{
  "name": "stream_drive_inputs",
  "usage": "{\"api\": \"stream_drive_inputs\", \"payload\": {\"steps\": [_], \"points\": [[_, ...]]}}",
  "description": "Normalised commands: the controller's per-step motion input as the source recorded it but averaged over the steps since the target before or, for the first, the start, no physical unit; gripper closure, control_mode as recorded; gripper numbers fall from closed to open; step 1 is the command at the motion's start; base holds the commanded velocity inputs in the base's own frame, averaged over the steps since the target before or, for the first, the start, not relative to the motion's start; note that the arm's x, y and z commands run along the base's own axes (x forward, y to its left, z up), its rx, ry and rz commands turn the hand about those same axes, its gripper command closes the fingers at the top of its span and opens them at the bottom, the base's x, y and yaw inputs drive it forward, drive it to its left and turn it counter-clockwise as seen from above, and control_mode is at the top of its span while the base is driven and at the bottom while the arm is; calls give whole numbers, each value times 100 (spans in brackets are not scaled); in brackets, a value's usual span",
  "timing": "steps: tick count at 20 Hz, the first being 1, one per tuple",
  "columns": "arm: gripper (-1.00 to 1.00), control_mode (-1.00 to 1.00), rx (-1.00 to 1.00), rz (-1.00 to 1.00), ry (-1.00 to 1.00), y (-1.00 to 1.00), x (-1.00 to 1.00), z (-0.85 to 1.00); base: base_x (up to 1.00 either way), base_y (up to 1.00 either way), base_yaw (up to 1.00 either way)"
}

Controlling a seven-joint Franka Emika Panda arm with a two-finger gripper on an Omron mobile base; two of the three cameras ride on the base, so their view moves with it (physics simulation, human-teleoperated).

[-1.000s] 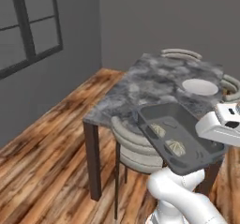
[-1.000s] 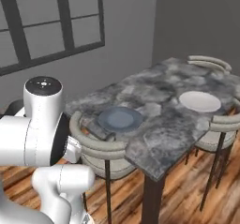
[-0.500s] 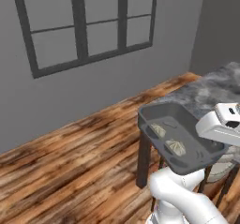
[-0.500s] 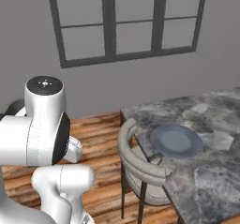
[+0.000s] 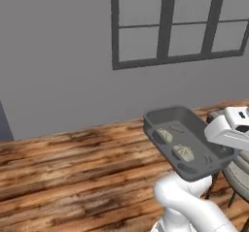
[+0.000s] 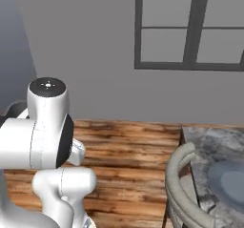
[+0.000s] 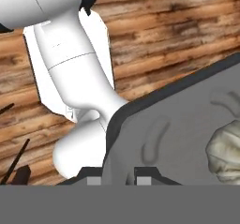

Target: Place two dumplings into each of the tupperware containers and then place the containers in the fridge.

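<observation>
Window point(image 5: 177, 24) and grey wall loom behind the wooden floor point(image 5: 63, 170), with a marble tabletop point(image 6: 221, 148) off at the right. Dark grey tupperware container point(image 5: 187, 141) rides up in the air, its rim pinched by the pincer point(image 7: 118, 177), and two dumplings point(image 5: 183, 152) sit inside it.

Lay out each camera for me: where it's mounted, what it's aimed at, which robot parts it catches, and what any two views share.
Left base view: behind the arm, left; faces window wall; arm and gripper carry the grey container with two dumplings.
Right base view: behind, right; same wall, table, chair; arm's shoulder.
Hand view: on the hand, looking down into the container over the floor; arm's lower links.
Shared: window, wood floor.
</observation>
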Motion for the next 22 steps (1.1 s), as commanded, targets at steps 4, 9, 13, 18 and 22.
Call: {"api": "stream_drive_inputs", "payload": {"steps": [4,9,13,18,22], "points": [[100,100,0,0,0,0,0,0,34,53,61],[100,100,0,0,0,0,0,0,39,50,62],[100,100,0,0,0,0,0,0,50,46,55],[100,100,0,0,0,0,0,0,70,25,48],[100,100,0,0,0,0,0,0,88,1,41]]}}
